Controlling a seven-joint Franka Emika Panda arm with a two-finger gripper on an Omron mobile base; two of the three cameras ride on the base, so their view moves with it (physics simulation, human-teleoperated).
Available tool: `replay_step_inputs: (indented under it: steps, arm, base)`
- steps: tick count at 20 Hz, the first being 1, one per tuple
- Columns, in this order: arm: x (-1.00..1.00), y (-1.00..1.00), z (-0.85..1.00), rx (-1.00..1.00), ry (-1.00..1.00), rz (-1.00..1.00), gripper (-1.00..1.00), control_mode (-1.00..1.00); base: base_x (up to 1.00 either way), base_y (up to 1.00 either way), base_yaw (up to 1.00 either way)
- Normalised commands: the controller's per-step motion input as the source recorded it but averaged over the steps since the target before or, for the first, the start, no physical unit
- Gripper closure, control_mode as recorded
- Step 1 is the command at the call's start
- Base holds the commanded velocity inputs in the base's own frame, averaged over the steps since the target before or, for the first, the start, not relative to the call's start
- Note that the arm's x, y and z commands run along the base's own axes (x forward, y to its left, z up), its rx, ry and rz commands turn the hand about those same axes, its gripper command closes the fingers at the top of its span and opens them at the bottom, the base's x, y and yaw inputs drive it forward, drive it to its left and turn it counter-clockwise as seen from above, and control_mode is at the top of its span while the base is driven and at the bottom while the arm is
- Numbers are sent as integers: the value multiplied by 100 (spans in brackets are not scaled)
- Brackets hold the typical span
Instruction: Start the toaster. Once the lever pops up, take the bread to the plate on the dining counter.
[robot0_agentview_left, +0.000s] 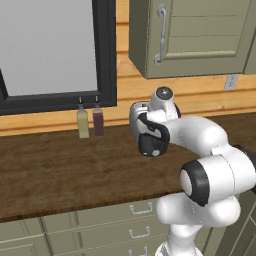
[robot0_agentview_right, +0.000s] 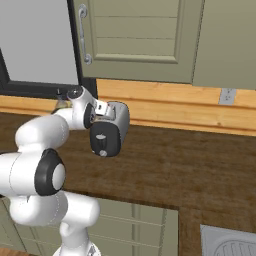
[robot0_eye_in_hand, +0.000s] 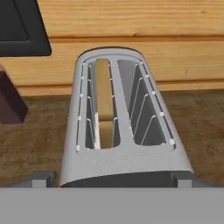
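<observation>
Spread gripper (robot0_eye_in_hand: 112, 181) straddles the toaster (robot0_eye_in_hand: 122, 131) holding bread (robot0_eye_in_hand: 104, 100), two bottles (robot0_agentview_left: 90, 122) standing left.

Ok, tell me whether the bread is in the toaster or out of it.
In. The bread stands edge-up inside the left slot of the toaster in the hand view; the right slot holds only its wire guides.

A kitchen: wooden worktop (robot0_agentview_left: 60, 165), drawers (robot0_agentview_left: 100, 227), wall cupboard (robot0_agentview_right: 140, 40), toaster (robot0_eye_in_hand: 122, 131)
</observation>
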Motion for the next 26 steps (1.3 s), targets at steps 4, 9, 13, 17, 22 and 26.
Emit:
replay_step_inputs:
  steps: [4,9,13,17,22,26]
  arm:
    - [24,4,-24,0,0,0,-100,-100]
    - [20,0,-15,0,0,0,-100,-100]
    - [29,0,-7,0,0,0,-100,-100]
    - [33,1,-4,0,0,0,-100,-100]
    - [30,3,-11,0,0,0,-100,-100]
    - [20,3,-21,0,0,0,-100,-100]
  base:
    - [0,0,0]
    - [0,0,0]
    - [0,0,0]
    - [0,0,0]
    - [0,0,0]
    - [0,0,0]
